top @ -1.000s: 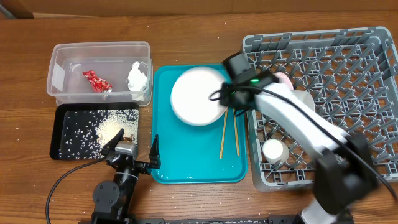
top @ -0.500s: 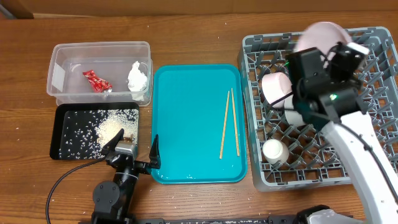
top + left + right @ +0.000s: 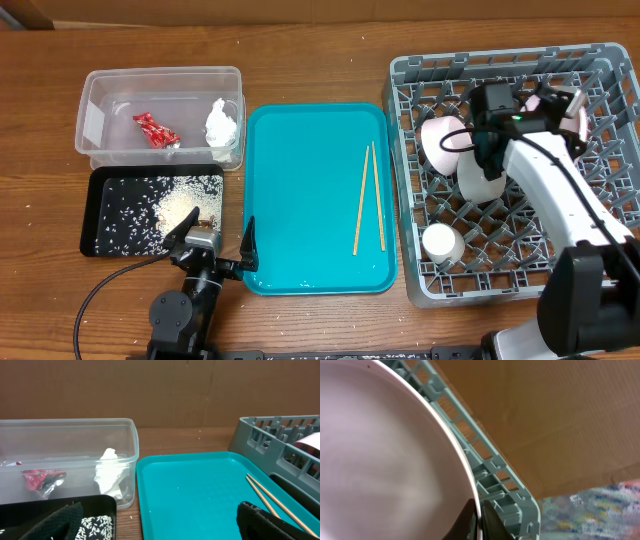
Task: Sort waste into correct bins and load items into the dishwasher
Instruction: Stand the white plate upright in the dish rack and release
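on my left the tub stands at the far side of the table. the wrapper lies in it, left of the napkin. just in front of the tub, nearer me, sits the flat tray, with the scraps in it, mostly toward its right end. the serving tray lies in the middle, and the chopsticks lie side by side on its right half. the rack stands just right of it. in the rack, two bowls sit left of centre, the cup is near the front left corner, and the plate stands on edge toward the back, its rim between the fingers of my right gripper.
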`<state>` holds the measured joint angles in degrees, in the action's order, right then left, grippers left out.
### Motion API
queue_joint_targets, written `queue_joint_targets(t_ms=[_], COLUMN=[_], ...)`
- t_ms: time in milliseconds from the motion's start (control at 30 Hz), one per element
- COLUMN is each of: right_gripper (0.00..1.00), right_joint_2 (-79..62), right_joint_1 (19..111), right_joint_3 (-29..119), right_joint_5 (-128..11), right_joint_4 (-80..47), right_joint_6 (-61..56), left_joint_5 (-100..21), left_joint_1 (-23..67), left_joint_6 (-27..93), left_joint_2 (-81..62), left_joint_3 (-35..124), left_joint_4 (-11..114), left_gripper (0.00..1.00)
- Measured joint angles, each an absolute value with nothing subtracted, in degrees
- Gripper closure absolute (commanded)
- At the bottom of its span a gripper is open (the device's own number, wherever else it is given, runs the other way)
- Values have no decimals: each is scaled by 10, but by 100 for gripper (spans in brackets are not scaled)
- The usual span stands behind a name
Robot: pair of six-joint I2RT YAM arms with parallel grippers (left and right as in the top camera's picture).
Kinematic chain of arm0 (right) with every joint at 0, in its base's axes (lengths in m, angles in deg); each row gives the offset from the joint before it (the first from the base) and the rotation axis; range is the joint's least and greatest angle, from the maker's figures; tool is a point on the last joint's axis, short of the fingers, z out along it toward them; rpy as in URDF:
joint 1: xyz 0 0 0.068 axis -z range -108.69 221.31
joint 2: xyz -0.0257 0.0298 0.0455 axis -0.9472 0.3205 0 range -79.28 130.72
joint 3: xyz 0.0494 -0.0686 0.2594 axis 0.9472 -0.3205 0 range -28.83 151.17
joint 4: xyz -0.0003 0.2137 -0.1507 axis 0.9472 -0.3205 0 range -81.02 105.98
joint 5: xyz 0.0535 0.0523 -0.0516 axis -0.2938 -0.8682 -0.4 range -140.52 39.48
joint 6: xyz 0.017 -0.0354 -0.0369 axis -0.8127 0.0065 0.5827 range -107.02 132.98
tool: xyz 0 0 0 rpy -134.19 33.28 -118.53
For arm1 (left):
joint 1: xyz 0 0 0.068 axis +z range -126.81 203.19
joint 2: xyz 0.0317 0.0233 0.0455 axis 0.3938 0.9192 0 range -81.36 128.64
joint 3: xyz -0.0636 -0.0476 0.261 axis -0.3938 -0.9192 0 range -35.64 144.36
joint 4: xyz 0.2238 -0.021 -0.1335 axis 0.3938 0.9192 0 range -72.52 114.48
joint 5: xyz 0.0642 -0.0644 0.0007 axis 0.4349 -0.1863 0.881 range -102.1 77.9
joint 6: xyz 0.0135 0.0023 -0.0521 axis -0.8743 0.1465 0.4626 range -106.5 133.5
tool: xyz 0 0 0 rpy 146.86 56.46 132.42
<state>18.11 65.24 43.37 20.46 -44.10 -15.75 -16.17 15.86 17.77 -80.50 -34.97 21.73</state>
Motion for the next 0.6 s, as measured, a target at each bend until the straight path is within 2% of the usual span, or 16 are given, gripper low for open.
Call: queue_joint_targets(t_ms=[100, 133, 300, 433, 600], right_gripper=[57, 53, 46, 35, 36], right_joint_2=[181, 181, 177, 154, 92], right_joint_1=[633, 628, 589, 537, 453], right_joint_3=[434, 434, 434, 434, 434], right_joint_5=[220, 226, 244, 247, 217], right_joint_4=[-441, -444, -446, -441, -444], right_joint_6=[-155, -153, -149, -152, -153], left_joint_5=[-162, -162, -162, -162, -162], left_joint_1=[159, 159, 159, 159, 159], left_joint_6=[178, 178, 178, 178, 178], left_joint_2=[-805, -805, -805, -805, -805], left_joint_3=[-350, -350, -350, -350, -350], left_joint_4=[217, 217, 217, 217, 217], left_gripper=[0, 0, 0, 0, 0])
